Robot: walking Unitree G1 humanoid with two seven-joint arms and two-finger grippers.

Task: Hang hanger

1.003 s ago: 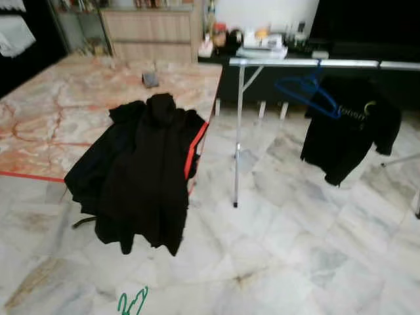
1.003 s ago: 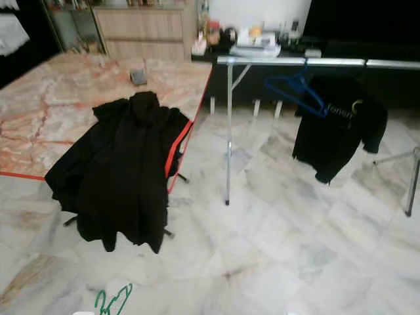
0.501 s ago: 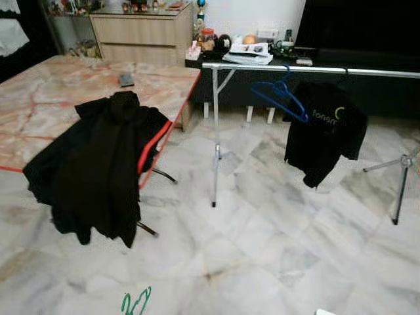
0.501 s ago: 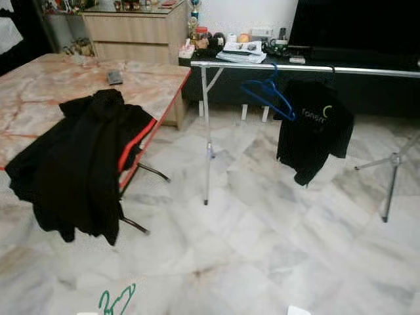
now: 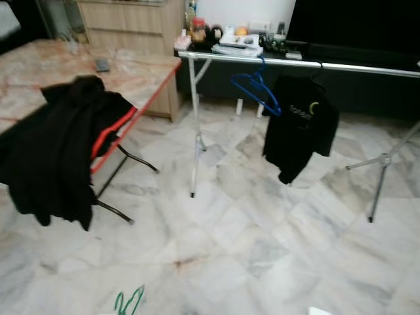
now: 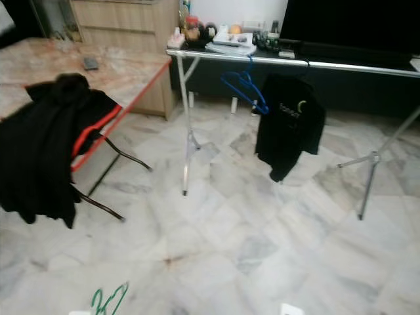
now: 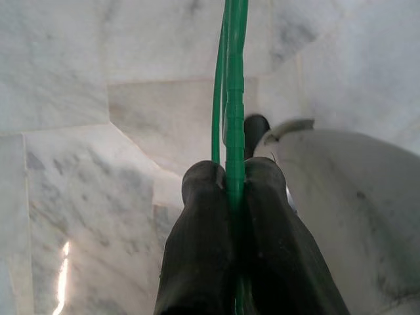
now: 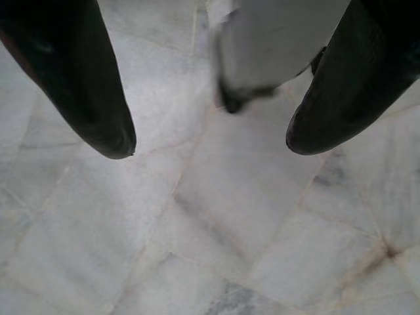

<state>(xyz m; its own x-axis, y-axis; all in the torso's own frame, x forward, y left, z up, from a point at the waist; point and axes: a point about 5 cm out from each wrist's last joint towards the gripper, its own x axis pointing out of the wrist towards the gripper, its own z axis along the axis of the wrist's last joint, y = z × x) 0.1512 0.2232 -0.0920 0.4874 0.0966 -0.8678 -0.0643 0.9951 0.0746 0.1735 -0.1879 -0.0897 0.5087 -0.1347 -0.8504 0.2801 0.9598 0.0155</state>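
While the head camera has swung to the right over the last second, we record that the whole scene has slid leftward in the eye views: the marble worktop [image 5: 141, 69] with the black garment [image 5: 52, 154] draped over its edge now sits at the far left, and the clothes rail [image 5: 289, 60] stands nearer the centre. We judge this to be the robot turning and closing on the rail, not any movement of the furniture.

The left hand [image 7: 230, 180] is clamped tight on the green hanger [image 7: 231, 98], both black fingers pressed against its wire with no gap between them. In the eye views a loop of that green hanger appears at the lower edge of the frame, low over the marble floor [image 5: 262, 249] and well apart from the rail. The right hand [image 8: 210, 141] is spread wide and carries nothing; beneath it is floor tile.

On the rail a blue hanger [image 5: 256, 85] hangs just beside a black T-shirt [image 5: 298, 125], with bare bar to either side of them.

Our assessment: the task is in its approach phase. The hanger is secured but not yet raised, and the rail is still ahead to the right. Remaining work is to close the distance and lift the hook over the bar.
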